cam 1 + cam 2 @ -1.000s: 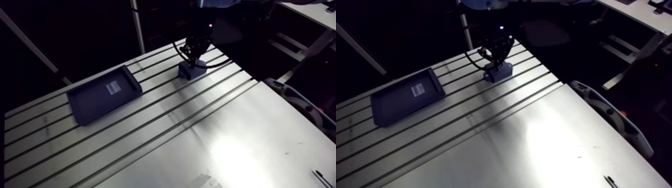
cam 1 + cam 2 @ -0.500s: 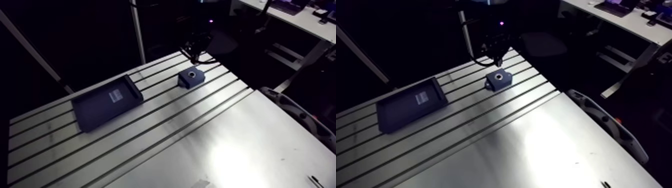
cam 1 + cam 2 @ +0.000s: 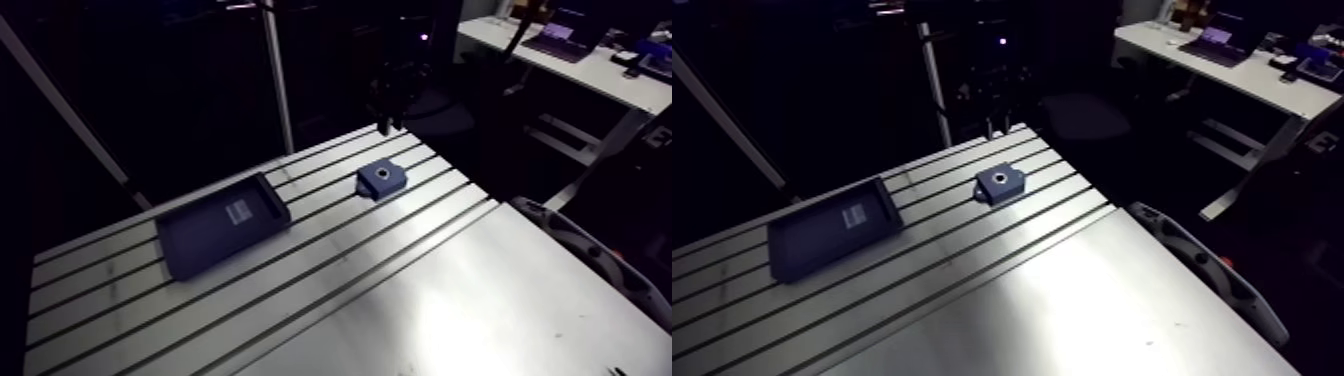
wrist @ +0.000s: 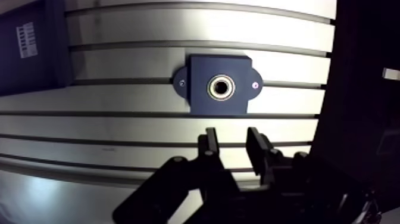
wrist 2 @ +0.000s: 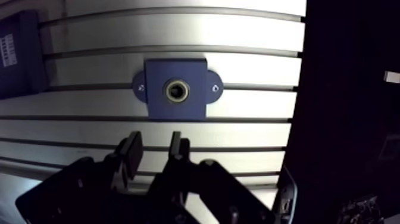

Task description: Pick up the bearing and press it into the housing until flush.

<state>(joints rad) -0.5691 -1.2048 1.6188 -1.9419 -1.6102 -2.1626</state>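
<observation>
At the left middle of the arm view a shallow, dark blue rectangular plastic tray [image 3: 218, 232] lay flat across the grooves of the slotted aluminium table [image 3: 420, 300]. It held nothing I could make out but a small white printed label [image 3: 238, 212], so it was probably the place the part was supplied from. Right of centre and further up the frame sat the dark blue block-shaped housing [image 3: 381, 178], with a screw ear at each side, square to the slots and presumably set there for a straight downward push. The silver ring-shaped bearing [image 4: 221, 87] sat inside its bore and looked level with the top face, so I judged the pressing done. The black two-fingered gripper [image 4: 232, 136] hung above the table with the housing ahead of it. Its fingers were parted and grasped nothing.
</observation>
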